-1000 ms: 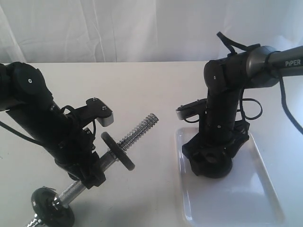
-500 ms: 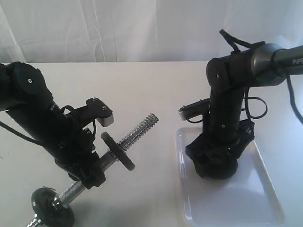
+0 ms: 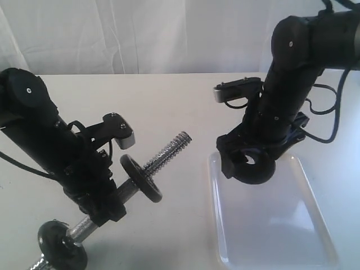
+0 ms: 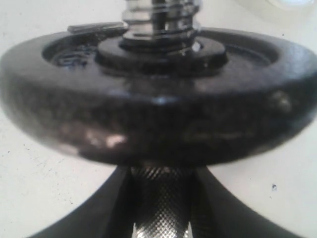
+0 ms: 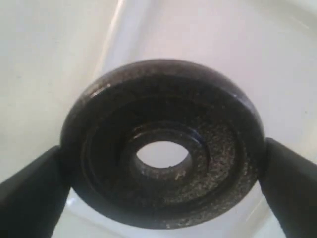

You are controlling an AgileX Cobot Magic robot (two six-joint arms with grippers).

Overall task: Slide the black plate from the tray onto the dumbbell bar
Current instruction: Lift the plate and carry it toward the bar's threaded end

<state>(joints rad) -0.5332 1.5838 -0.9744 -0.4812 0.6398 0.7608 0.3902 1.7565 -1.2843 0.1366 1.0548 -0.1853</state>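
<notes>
The black plate (image 3: 254, 167) hangs above the tray (image 3: 270, 225), gripped by its rim. My right gripper (image 3: 250, 163) is shut on it, one finger (image 5: 29, 193) at each side of the disc (image 5: 163, 144), whose centre hole shows through. My left gripper (image 3: 104, 197) is shut on the knurled middle of the dumbbell bar (image 3: 169, 151) and holds it tilted, threaded end pointing up towards the right arm. In the left wrist view, the bar (image 4: 163, 198) sits between the jaws. One black disc (image 3: 140, 178) sits on the bar just beyond the left gripper.
Another black disc with a chrome collar (image 3: 61, 253) caps the bar's low end at the bottom left. A white curtain hangs behind the white table (image 3: 169, 101). Cables loop off the right arm (image 3: 323, 121).
The right arm has risen and lifted the black plate off the tray, tipping it so its hole faces outward. The left arm has raised the bar slightly.
</notes>
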